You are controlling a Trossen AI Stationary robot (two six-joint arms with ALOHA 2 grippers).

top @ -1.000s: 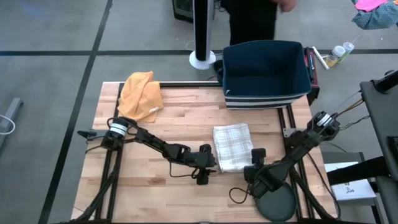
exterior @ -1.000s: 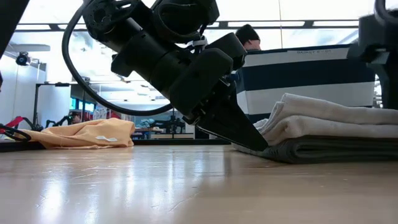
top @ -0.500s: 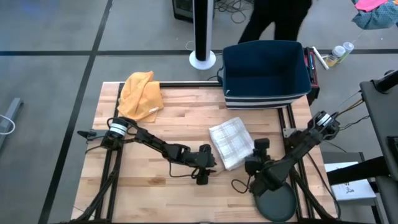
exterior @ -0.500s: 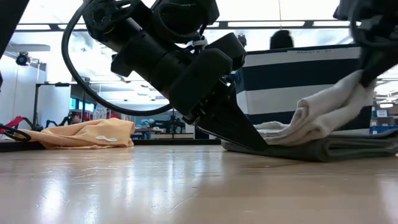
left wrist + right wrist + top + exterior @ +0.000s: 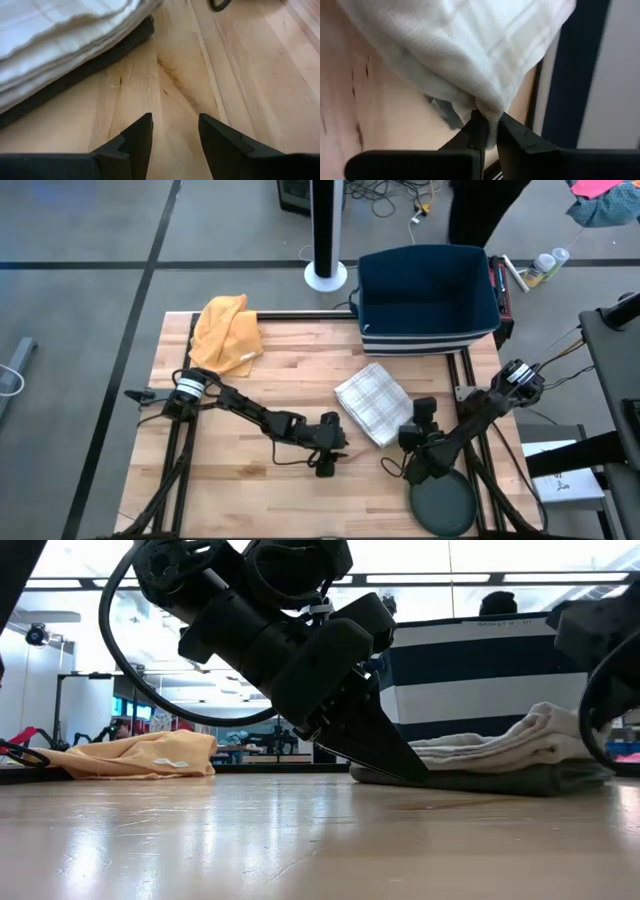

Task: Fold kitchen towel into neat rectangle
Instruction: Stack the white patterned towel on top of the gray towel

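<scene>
The kitchen towel (image 5: 372, 401) is white with a thin grey check pattern. It is folded into a small, thick rectangle of several layers and lies flat on the desk (image 5: 250, 480), turned at an angle to the desk edges, in front of the dark bin. From the low view the stacked layers are visible, pale ones on top and a darker grey one at the bottom. One corner of the towel is pinched and a little raised.
</scene>
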